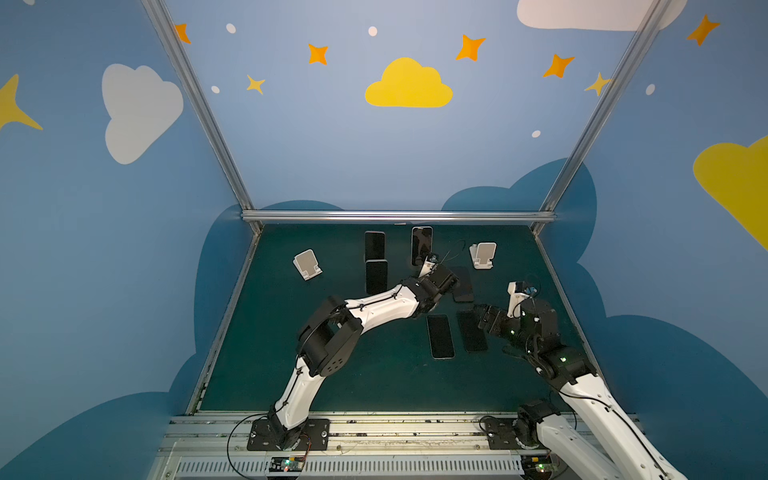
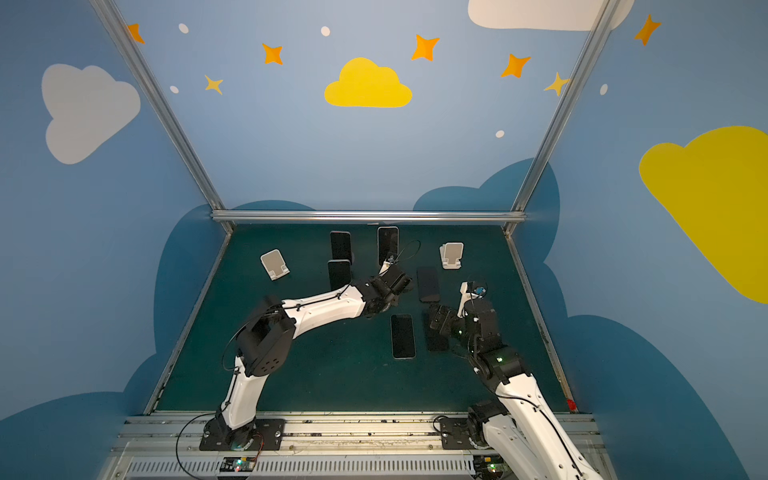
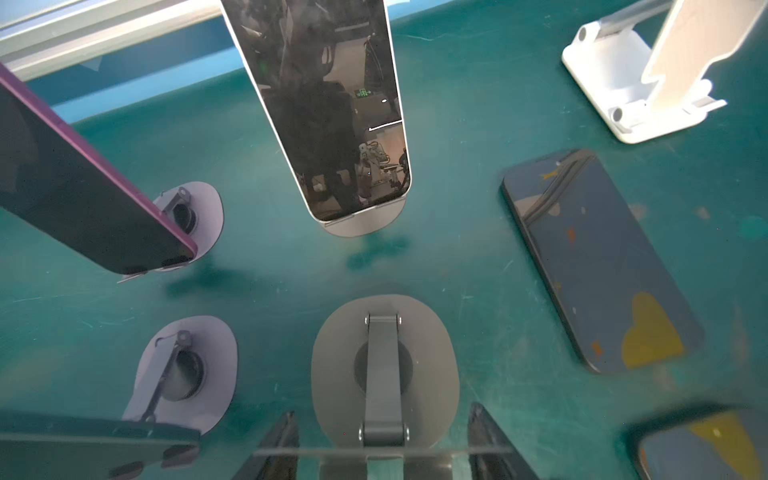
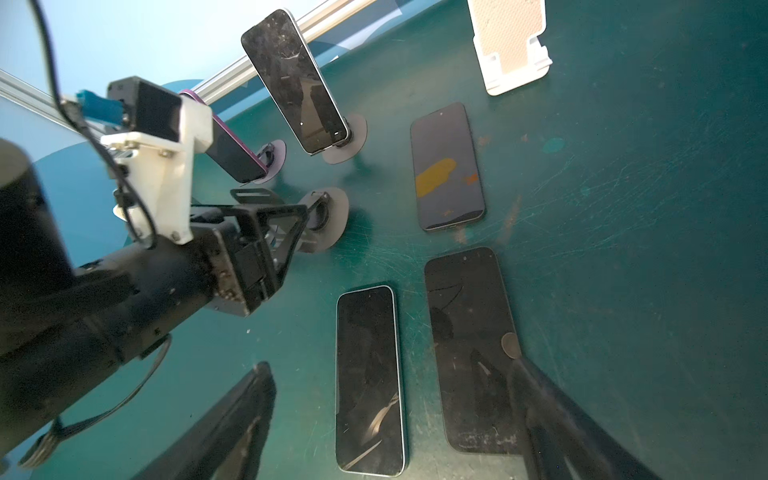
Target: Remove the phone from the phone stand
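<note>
Logging green table from both top views plus both wrist cameras.

Counting three phones propped upright on round-based stands toward the back rail: purple-edged phone, silver-edged phone beside it, dark phone just in front of the purple-edged one.

Finding left gripper reaching across the middle, low over a bare grey stand just in front of the silver-edged phone. Seeing its fingers wide apart above that stand, not clamping it.

Noting three more phones lying flat, screens up: far flat phone just beside the grey stand and near a white stand; white-edged flat phone and black flat phone lying side by side nearer the front.

Finding right gripper hanging over that front pair with jaws wide apart. Seeing one fingertip overlapping the black flat phone in the right wrist view; failing to settle contact there.

Spotting a second white stand well apart on the left side of the table.
</note>
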Tool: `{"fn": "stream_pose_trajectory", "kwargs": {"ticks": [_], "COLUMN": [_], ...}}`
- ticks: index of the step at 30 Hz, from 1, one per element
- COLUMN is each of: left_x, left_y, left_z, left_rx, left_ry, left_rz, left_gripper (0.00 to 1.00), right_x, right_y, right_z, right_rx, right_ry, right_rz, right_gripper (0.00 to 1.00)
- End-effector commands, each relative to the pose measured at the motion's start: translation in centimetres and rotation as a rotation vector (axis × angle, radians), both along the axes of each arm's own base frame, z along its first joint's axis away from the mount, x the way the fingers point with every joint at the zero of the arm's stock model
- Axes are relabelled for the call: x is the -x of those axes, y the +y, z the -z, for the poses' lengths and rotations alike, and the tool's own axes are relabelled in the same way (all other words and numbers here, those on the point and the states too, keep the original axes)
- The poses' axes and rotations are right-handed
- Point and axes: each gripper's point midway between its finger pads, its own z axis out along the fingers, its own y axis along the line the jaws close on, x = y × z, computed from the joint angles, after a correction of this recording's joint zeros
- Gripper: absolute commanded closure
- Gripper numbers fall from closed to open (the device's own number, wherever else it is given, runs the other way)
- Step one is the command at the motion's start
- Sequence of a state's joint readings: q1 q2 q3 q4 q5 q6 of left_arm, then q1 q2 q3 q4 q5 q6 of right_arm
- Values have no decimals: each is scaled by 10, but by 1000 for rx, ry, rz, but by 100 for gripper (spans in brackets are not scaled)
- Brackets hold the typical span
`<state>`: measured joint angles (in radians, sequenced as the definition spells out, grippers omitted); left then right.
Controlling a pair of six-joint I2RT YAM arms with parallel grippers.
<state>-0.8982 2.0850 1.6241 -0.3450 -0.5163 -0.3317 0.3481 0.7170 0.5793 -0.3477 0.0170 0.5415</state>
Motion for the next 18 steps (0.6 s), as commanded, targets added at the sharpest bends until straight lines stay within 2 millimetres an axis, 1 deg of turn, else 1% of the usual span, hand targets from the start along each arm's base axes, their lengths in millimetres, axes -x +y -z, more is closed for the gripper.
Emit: {"fn": "stream_pose_trajectory", "kwargs": {"ticks": [1,4,9,14,18], "left_x": [11,28,58,80,92], "left_y": [-3,3,26,64,102], "left_z": [-54,-71,-102,-141,-174], "left_rx": [63,73,108,152,145], "left_ry": [-74,-92,-125,-168,-250], "left_rz": [33,53,46,14,-29], "left_gripper": [49,49,51,51,51], "right_x": [0,0,-1,-2,-3], "right_y": [-4,-4,-3,-2,0], "right_z": [-1,-1,-1,-3,-3], "right_rx": [15,15,12,6,-4], "right_ry": [-16,-20,-22,-32,-32], "right_rz": [10,9,5,3,-3], "right_gripper": [12,12,12,12,13]}}
